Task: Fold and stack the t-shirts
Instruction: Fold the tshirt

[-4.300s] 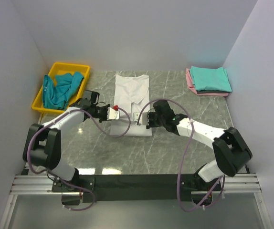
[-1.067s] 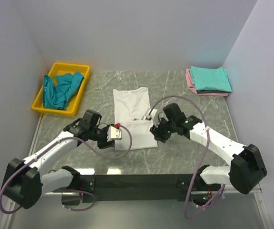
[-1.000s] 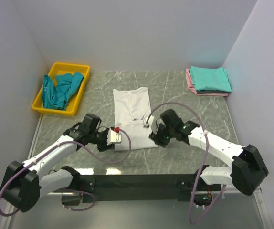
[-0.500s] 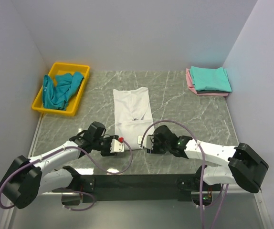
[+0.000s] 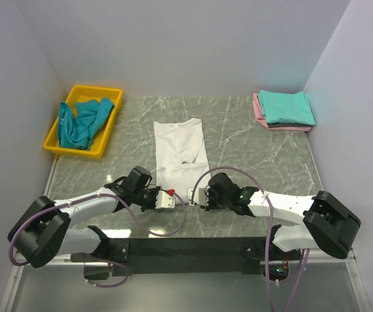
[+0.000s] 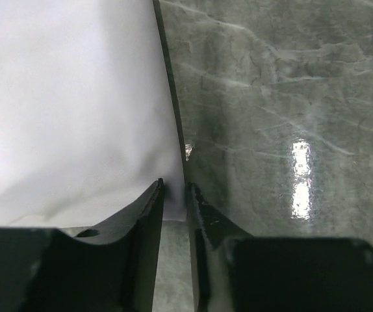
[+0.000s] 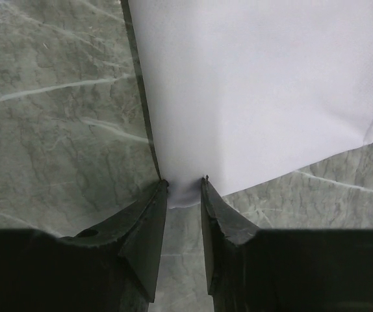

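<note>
A white t-shirt lies flat and partly folded on the middle of the marble table, its near hem towards the arms. My left gripper is closing on the hem's near left corner; in the left wrist view white cloth sits between the fingers. My right gripper is slightly open at the near right corner; in the right wrist view the cloth bunches between the fingers. Both grippers are low, by the table and close together.
A yellow tray at the back left holds a crumpled teal shirt. At the back right a folded teal shirt lies on a folded pink one. Walls close in on the left, right and back.
Both grippers have moved towards the near edge and are now at the white shirt's near corners. The shirt has slid nearer than it was at first.
</note>
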Controlling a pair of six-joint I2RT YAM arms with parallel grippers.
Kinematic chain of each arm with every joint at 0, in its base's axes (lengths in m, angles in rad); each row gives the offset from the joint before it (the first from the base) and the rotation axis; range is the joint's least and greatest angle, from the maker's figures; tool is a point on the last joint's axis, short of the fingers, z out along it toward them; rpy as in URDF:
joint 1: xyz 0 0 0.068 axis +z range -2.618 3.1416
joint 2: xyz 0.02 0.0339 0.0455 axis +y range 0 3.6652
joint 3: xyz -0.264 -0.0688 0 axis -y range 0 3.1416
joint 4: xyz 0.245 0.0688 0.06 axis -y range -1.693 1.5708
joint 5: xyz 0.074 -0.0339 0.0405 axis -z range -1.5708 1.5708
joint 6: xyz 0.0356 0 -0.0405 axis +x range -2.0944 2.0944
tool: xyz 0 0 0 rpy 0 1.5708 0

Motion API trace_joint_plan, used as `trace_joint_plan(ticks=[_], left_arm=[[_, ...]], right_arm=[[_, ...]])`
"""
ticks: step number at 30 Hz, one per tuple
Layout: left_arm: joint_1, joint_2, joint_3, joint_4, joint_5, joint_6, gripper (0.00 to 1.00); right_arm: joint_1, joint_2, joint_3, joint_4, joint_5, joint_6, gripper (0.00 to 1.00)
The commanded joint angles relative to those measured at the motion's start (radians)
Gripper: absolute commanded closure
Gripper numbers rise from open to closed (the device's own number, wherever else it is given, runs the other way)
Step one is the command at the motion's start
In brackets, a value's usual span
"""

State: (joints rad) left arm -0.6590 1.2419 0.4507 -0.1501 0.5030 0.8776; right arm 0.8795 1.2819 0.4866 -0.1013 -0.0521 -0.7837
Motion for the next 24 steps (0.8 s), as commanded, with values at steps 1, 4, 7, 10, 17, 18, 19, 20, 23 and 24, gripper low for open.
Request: trace_joint_plan(ticks=[1, 4, 7, 10, 17, 18, 19, 20, 23, 24], left_arm=[[-0.004, 0.014, 0.000, -0.048, -0.041, 0.023, 0.74], [-0.005, 0.008, -0.003, -0.057, -0.040, 0.031, 0.80], [-0.005, 0.014, -0.004, -0.057, -0.043, 0.035, 0.82], [-0.004, 0.024, 0.000, -0.055, -0.049, 0.038, 0.83], [-0.004, 0.007, 0.013, -0.074, -0.041, 0.044, 0.91], [-0.004, -0.004, 0.014, -0.084, -0.040, 0.043, 0.95], [-0.005, -0.018, 0.014, -0.094, -0.035, 0.041, 0.98], [-0.005, -0.050, 0.017, -0.109, -0.015, 0.043, 0.99], [-0.005, -0.138, 0.029, -0.180, 0.041, 0.037, 0.99], [-0.005, -0.165, 0.032, -0.196, 0.058, 0.034, 0.99]], right_arm=[[0.007, 0.013, -0.020, -0.021, -0.021, -0.009, 0.64], [0.006, 0.002, -0.019, -0.041, -0.040, -0.014, 0.57], [0.006, -0.009, -0.023, -0.049, -0.055, -0.020, 0.52], [0.006, -0.007, -0.026, -0.060, -0.075, -0.031, 0.52], [0.004, 0.016, -0.034, -0.058, -0.061, -0.063, 1.00], [0.004, 0.002, -0.026, -0.066, -0.058, -0.049, 1.00], [0.004, -0.010, -0.019, -0.101, -0.060, -0.039, 1.00], [0.004, -0.025, -0.011, -0.122, -0.063, -0.026, 1.00], [0.009, -0.110, 0.027, -0.231, -0.092, 0.032, 1.00], [0.009, -0.134, 0.049, -0.259, -0.104, 0.049, 1.00]])
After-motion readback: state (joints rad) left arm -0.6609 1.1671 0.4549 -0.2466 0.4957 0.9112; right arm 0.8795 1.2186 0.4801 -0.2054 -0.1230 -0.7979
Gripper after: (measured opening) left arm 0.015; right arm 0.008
